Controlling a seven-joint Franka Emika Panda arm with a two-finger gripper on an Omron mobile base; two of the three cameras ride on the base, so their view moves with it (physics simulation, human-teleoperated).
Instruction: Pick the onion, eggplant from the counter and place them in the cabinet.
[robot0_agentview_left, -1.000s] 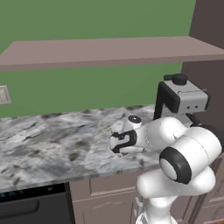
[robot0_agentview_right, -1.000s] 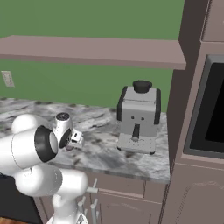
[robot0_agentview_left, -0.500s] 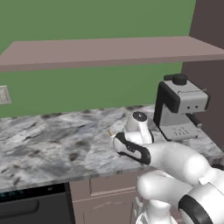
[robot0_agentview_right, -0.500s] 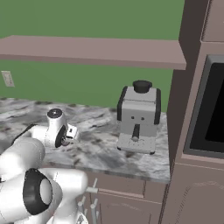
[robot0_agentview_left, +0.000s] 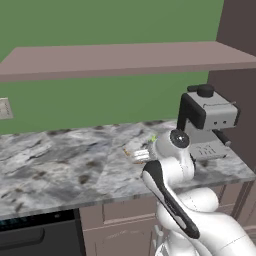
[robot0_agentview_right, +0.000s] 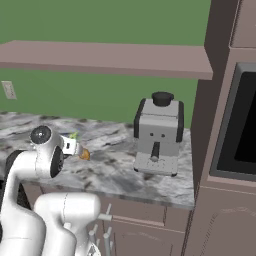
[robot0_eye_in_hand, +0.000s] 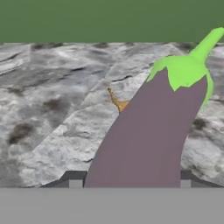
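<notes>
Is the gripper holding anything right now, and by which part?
Yes. The eggplant sits between the jaws at its lower purple body, green cap pointing away, and the fingers are closed against both sides of it.

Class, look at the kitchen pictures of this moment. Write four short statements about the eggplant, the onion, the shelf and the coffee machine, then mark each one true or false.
1. The eggplant has a green stem cap. True.
2. The onion sits on the shelf. False: it is down at the counter.
3. The coffee machine stands on the counter. True.
4. The eggplant lies far from the end effector. False: it rises right between the fingertips.
</notes>
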